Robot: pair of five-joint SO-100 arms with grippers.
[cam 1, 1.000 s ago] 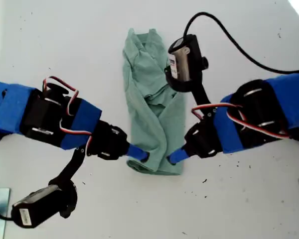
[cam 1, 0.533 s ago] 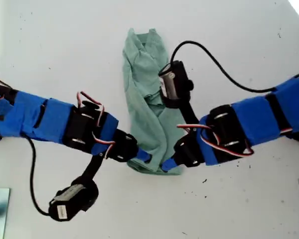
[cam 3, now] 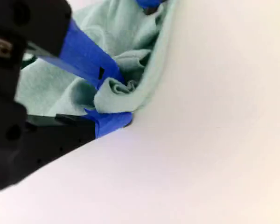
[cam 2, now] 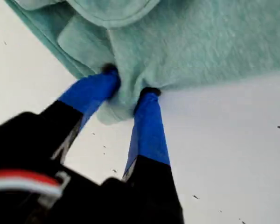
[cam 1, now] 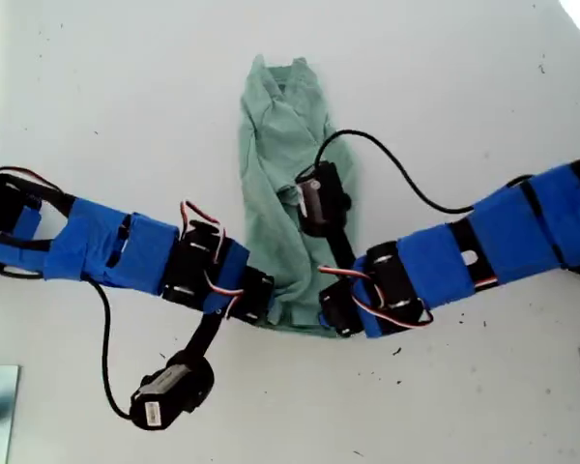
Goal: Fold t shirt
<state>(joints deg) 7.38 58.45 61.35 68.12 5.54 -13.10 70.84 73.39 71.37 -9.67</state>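
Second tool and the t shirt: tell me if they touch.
Touching. The second wrist view shows my second tool closing on a bunched corner of the t shirt.

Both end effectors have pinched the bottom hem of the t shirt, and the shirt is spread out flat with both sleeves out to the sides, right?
Not quite. My first end effector is shut on the t shirt and my second end effector is still closing on it at its near edge, but the exterior view shows it already gathered into a narrow, rumpled strip, sleeves folded in, not spread flat.
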